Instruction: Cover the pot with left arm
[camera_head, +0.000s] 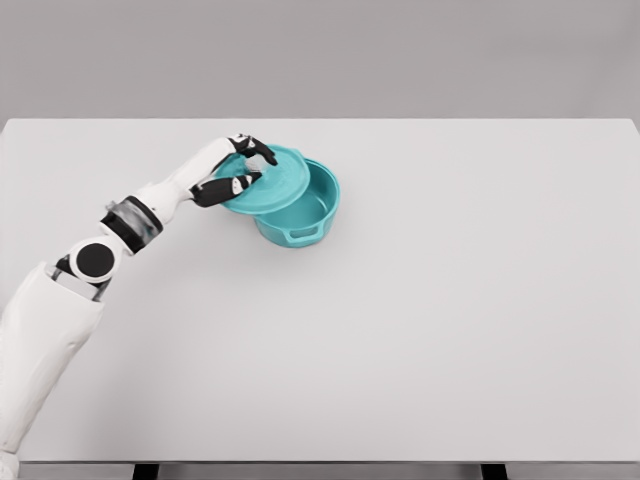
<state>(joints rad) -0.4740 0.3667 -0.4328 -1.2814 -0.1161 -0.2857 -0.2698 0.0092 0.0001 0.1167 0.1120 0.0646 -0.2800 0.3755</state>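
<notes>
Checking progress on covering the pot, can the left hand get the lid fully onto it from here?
Probably yes: the left hand holds the lid tilted over the pot, nothing between.

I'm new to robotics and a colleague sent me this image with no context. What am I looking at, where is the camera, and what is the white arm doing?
This is a simulator's render, seen from a camera on a humanoid robot's head, looking down at a white table. The white jointed arm coming in from the lower left is the robot's left arm, ending in a five-finger left hand. That hand grips a teal lid, holding it tilted and partly over a matching teal pot. The pot's right side is uncovered, so the lid is not seated yet. The right arm is out of view.
</notes>
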